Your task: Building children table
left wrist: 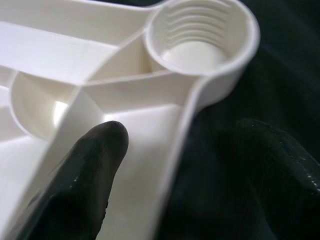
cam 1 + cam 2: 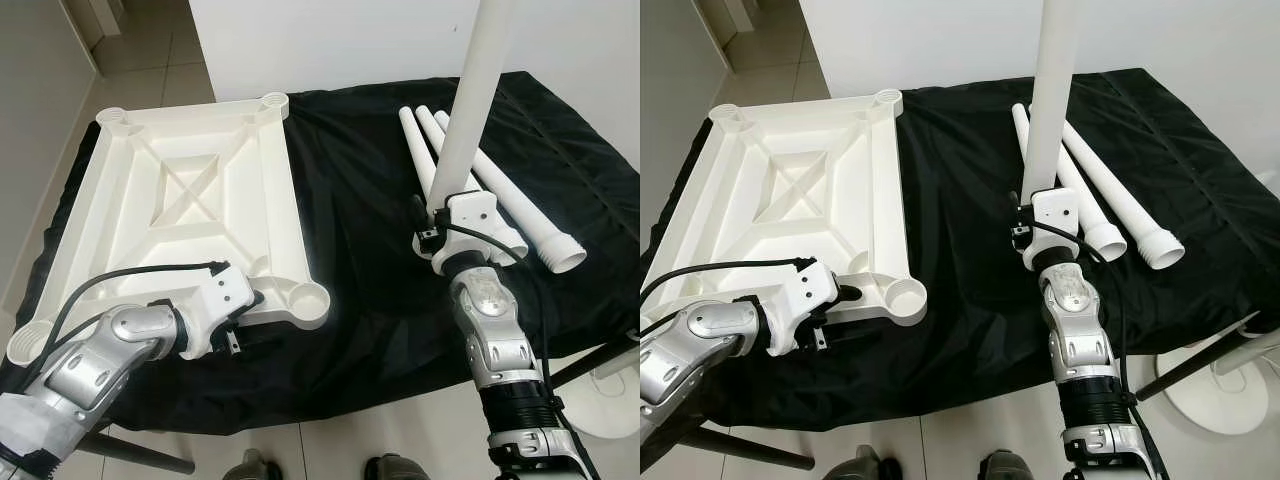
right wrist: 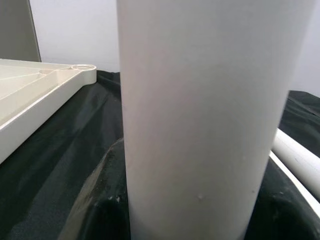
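A white plastic tabletop (image 2: 190,200) lies upside down on the left half of a table draped in black cloth (image 2: 370,200), its ribbed underside facing up and a round threaded socket at each corner. The left gripper (image 2: 240,325) is at the tabletop's near edge, just beside the near right corner socket (image 2: 308,300); in the left wrist view its fingers (image 1: 92,165) straddle the rim there, one pad resting inside on the white plastic and the other outside over the cloth, so the gripper is open around the tabletop's edge, not yet clamped on it. Over on the right half of the table, the right gripper (image 2: 447,205) is closed around a long white table leg (image 2: 470,100), holding it nearly upright, leaning a little, with its top running out past the upper edge of the head views; the leg's lower end sits down in the gripper above the cloth. In the right wrist view that leg (image 3: 210,110) stands as a broad white column between the dark fingers. Three spare legs (image 2: 520,205) lie flat side by side on the cloth just behind and to the right of the gripper, fanned toward the table's right edge, their flared ends pointing at the near side. Two shoe tips (image 2: 250,466) show on the tiled floor below the near edge.
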Controlling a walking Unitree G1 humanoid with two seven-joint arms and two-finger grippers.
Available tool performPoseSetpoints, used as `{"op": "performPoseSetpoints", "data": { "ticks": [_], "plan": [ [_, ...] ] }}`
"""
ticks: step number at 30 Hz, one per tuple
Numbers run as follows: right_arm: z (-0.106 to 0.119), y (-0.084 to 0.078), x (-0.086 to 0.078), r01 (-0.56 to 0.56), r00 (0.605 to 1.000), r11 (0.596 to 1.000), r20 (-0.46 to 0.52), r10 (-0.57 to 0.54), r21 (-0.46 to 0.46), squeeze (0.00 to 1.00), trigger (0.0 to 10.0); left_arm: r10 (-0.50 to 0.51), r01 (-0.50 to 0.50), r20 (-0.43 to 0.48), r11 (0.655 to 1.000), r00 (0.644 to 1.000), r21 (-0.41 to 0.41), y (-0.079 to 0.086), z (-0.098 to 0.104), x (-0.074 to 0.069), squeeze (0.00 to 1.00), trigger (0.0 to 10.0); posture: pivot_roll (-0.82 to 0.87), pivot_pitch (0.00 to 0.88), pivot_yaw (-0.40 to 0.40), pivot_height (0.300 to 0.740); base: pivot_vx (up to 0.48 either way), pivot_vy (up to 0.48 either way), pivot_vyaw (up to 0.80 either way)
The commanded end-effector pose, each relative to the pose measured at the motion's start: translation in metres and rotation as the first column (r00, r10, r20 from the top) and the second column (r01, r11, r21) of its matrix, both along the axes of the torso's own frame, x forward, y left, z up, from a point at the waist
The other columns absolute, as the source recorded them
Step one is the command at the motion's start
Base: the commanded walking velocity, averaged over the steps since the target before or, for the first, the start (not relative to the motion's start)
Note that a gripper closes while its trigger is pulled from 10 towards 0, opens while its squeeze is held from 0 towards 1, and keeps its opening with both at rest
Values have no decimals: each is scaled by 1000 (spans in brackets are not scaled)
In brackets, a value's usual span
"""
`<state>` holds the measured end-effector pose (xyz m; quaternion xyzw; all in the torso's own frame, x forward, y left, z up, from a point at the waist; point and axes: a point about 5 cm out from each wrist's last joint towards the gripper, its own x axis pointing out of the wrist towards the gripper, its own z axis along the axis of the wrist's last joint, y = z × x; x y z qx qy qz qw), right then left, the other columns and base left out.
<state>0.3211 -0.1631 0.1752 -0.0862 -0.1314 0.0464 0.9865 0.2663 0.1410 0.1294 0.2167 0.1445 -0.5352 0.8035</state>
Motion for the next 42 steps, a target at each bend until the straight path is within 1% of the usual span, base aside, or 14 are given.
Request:
{"op": "performPoseSetpoints", "data": {
  "ticks": [1,4,6,9,12,13,15,18,21,25,32,35,41,42],
  "plan": [
    [2,2,2,-4,1000,1000,14,5,-6,0,10000,-106,108,-83,994,991,28,-2,-6,-4,0,10000,-82,69,75,740,0,0,0],
    [3,3,3,-6,1000,1000,16,6,-5,0,10000,-101,103,-58,994,993,32,-9,-7,3,0,10000,-84,70,73,740,0,0,0],
    [5,5,4,-9,1000,1000,19,9,-4,0,10000,-123,124,-43,992,991,21,-21,-7,6,0,10000,-89,71,73,740,0,0,0],
    [5,6,5,-11,1000,1000,20,11,-4,0,10000,-137,137,-42,990,990,11,-28,-6,7,0,10000,-91,72,74,740,0,0,0],
    [6,6,6,-10,1000,1000,22,10,-2,0,10000,-168,168,-31,986,985,-6,-45,-6,10,0,10000,-99,76,76,740,0,0,0],
    [6,6,6,-10,1000,1000,22,10,-2,0,10000,-168,168,-31,986,985,-6,-45,-6,10,0,10000,-99,76,76,740,0,0,0],
    [8,7,6,-10,1000,1000,27,10,-2,0,10000,-196,195,-24,980,980,-21,-59,-8,10,0,10000,-112,81,82,740,0,0,0],
    [9,7,6,-8,999,1000,32,8,1,0,10000,-211,210,-14,977,977,-32,-69,-8,11,0,10000,-115,83,84,740,0,0,0],
    [9,7,7,-8,999,1000,34,7,3,0,10000,-211,211,-8,977,977,-41,-74,-7,12,0,10000,-115,83,84,740,0,0,0],
    [9,8,6,-10,999,1000,38,9,11,0,10000,-159,164,56,983,986,-78,-98,-3,20,0,10000,-113,88,97,740,0,0,0],
    [9,11,5,-29,999,999,42,28,23,0,10000,-100,112,101,986,990,-122,-106,2,26,0,10000,-107,89,97,740,0,0,0],
    [8,13,4,-42,998,999,42,41,34,0,10000,-31,52,136,987,990,-150,-110,7,32,0,10000,-103,88,97,740,0,0,0],
    [9,15,4,-57,998,997,41,55,48,0,10000,16,17,166,981,986,-194,-111,14,37,0,10000,-98,84,95,740,0,0,0],
    [10,17,3,-69,996,996,52,67,50,0,10000,45,-7,159,974,986,-227,-108,19,39,0,10000,-95,83,95,740,0,0,0]
  ]
}}
